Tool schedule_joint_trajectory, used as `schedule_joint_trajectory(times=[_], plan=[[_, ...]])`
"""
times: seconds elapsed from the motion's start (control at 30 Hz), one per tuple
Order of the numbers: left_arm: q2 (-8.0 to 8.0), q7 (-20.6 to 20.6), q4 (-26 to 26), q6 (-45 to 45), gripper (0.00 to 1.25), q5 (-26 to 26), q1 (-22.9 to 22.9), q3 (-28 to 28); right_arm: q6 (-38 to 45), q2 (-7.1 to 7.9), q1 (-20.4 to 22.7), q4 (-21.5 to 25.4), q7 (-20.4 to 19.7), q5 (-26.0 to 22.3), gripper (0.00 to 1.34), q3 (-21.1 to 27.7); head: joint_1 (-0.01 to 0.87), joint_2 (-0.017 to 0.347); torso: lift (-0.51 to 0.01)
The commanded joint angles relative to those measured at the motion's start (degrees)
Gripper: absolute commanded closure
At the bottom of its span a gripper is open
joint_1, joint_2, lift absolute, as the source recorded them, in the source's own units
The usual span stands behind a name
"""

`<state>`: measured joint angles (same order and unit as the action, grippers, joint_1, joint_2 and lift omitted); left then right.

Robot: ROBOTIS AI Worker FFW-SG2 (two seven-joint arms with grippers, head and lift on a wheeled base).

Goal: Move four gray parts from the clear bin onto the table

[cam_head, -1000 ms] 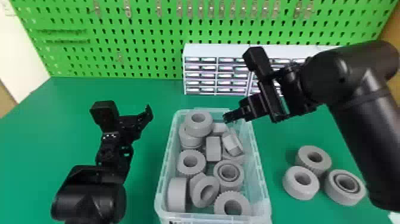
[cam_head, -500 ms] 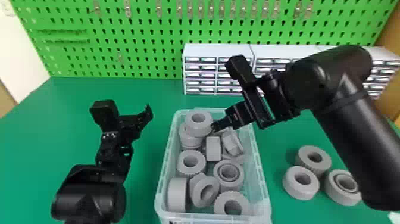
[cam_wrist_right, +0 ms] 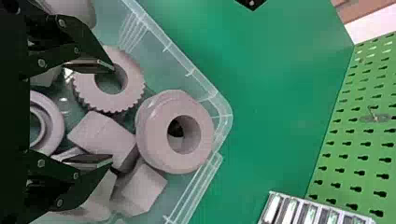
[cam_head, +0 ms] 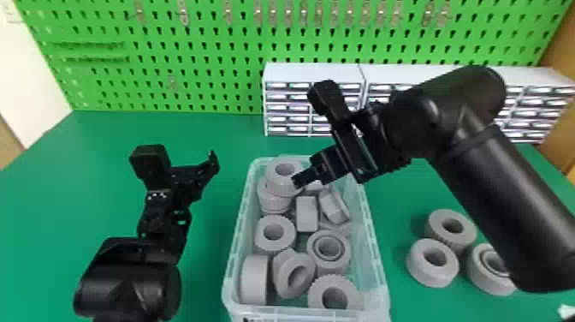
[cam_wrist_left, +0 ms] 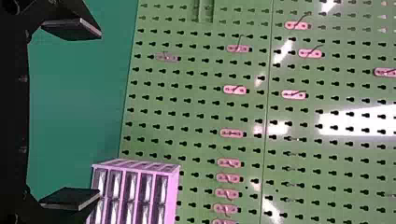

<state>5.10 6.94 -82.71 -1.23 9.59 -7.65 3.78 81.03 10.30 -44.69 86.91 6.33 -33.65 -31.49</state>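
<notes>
Possibly, in the clear bin (cam_head: 377, 257), the stacked gray part (cam_wrist_right: 159, 156) just ahead of the spread, empty right fingers (cam_wrist_right: 91, 66) could be toppled if its edge is clipped by an off-centre approach; the left fingers (cam_wrist_left: 72, 29) are held spread, well aside.

Three gray parts (cam_head: 421, 274) on the table (cam_head: 107, 205), at least eleven in one clear bin (cam_head: 378, 278)

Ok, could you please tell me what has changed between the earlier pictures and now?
The right gripper has moved left and a little lower, toward the stacked gray parts in the clear bin's far left corner. Nothing was taken hold of or let go. The left gripper, bin and three gray parts on the table stayed put.
</notes>
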Motion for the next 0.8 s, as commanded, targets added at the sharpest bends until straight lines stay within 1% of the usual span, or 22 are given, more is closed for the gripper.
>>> schedule_joint_trajectory(times=[0.0,0.2,0.43,0.77], plan=[[0.0,0.0,0.1,0.0,0.1,0.0,0.0,0.0,-3.7,-0.54,-1.4,-2.7,0.0,0.2,0.57,-2.4,0.693,0.072,-0.052],[0.0,0.0,0.2,0.0,0.1,0.0,0.1,0.1,-8.2,-0.98,-1.8,-6.1,0.1,0.4,0.57,-4.4,0.693,0.072,-0.052],[0.0,0.0,0.2,0.0,0.1,0.0,0.1,0.2,-10.5,-1.25,-2.4,-8.1,0.4,2.0,0.56,-5.9,0.693,0.072,-0.052],[-0.09,0.0,0.2,0.0,0.1,0.1,0.1,0.4,-14.7,-1.95,-3.2,-10.7,4.5,6.2,0.56,-8.1,0.693,0.072,-0.052]])
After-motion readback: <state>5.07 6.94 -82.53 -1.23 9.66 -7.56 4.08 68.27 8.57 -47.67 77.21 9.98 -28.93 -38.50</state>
